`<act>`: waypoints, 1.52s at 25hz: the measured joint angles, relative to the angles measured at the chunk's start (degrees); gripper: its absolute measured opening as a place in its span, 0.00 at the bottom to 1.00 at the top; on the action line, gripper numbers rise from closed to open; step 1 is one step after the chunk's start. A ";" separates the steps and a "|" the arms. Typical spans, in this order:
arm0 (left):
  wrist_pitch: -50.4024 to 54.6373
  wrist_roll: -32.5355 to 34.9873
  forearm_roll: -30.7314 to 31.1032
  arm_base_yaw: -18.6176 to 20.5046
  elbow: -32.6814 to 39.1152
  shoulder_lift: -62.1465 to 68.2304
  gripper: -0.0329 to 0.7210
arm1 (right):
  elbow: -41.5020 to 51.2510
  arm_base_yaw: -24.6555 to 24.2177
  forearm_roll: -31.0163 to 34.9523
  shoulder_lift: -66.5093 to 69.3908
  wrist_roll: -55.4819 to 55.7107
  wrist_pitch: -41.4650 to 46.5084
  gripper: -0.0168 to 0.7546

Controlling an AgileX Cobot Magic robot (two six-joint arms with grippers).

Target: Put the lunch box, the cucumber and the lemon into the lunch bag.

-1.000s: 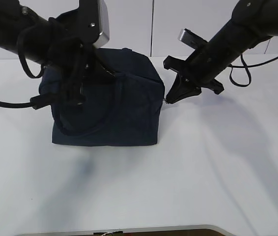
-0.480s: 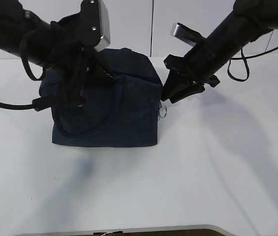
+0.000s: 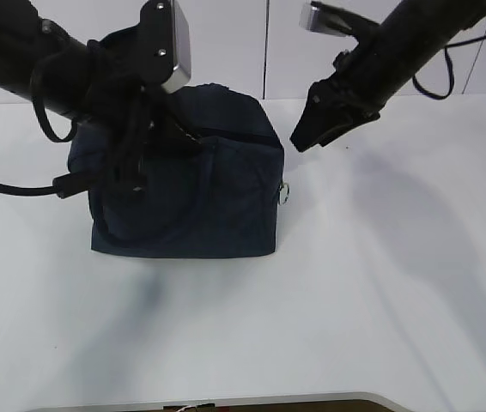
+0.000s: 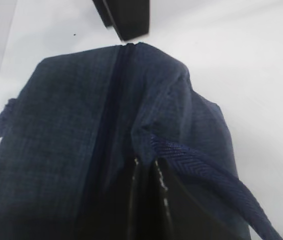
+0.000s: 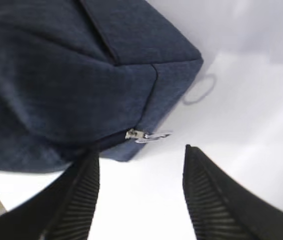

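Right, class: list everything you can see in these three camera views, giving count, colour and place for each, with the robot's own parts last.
lunch bag: one, dark navy, zipped shut, standing left of centre on the table.
zipper ring pull: one, silver metal, hanging at the bag's right end.
loop handle: one clearly seen, navy webbing, at the bag's top beside the left gripper.
table: one, white, beneath everything.
left gripper: one, black, jaws closed on the bag's top fabric.
right gripper: one, black, jaws open, empty, raised beyond the ring pull.

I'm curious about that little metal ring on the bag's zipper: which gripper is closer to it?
The right gripper: it hangs open just off the ring pull, not touching. The left gripper is at the bag's handle, near the middle of the bag's top.
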 joint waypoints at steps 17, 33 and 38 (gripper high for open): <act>9.85 -8.63 6.07 0.00 0.00 -4.16 0.57 | -0.06 3.37 -4.37 -13.62 -2.38 1.24 0.59; 24.86 -43.24 39.61 0.00 0.00 -18.06 0.57 | -0.06 3.86 -4.86 -19.12 -0.32 1.80 0.59; 27.04 -66.58 55.70 0.00 0.00 -23.95 0.57 | 1.12 3.86 -5.03 -23.48 -0.32 1.91 0.59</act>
